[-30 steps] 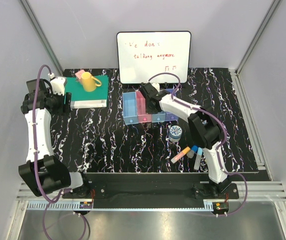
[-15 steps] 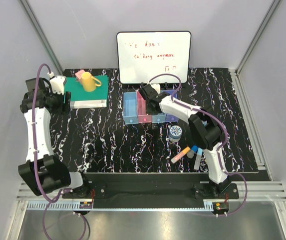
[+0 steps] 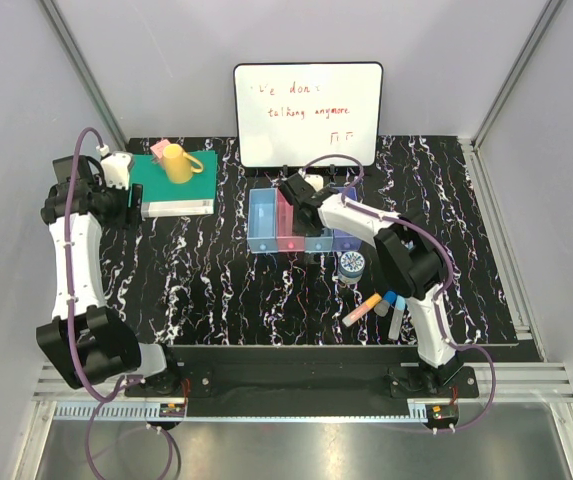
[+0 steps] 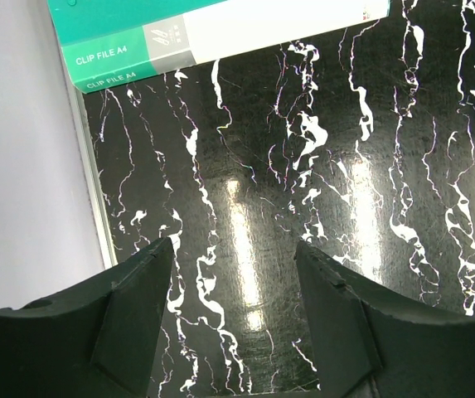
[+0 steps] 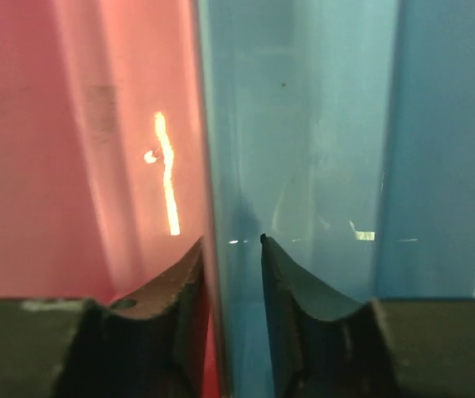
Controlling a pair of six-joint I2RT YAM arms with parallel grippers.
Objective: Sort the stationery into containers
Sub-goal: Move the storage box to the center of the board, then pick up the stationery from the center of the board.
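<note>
The containers point(image 3: 262, 222), a row of joined translucent bins in blue, pink-red, blue and purple, stand mid-table. My right gripper point(image 3: 304, 212) reaches into them from above. In the right wrist view its jaws point(image 5: 231, 240) straddle the wall between the pink-red bin point(image 5: 96, 166) and a blue bin point(image 5: 303, 149), closed narrowly on it. The patterned roll point(image 3: 351, 264) stands just in front of the bins. An orange-pink marker point(image 3: 360, 311) and blue-capped markers point(image 3: 387, 303) lie nearer the right arm's base. My left gripper point(image 4: 233, 249) is open and empty over bare table.
A green book point(image 3: 176, 182) with a yellow mug point(image 3: 176, 162) on it lies at the back left, beside my left gripper point(image 3: 134, 205); its corner shows in the left wrist view point(image 4: 129, 58). A whiteboard point(image 3: 308, 115) stands at the back.
My right gripper has moved slightly nearer and rightward in the bins, and the row of bins has shifted a little with it. The left arm has hardly moved.
</note>
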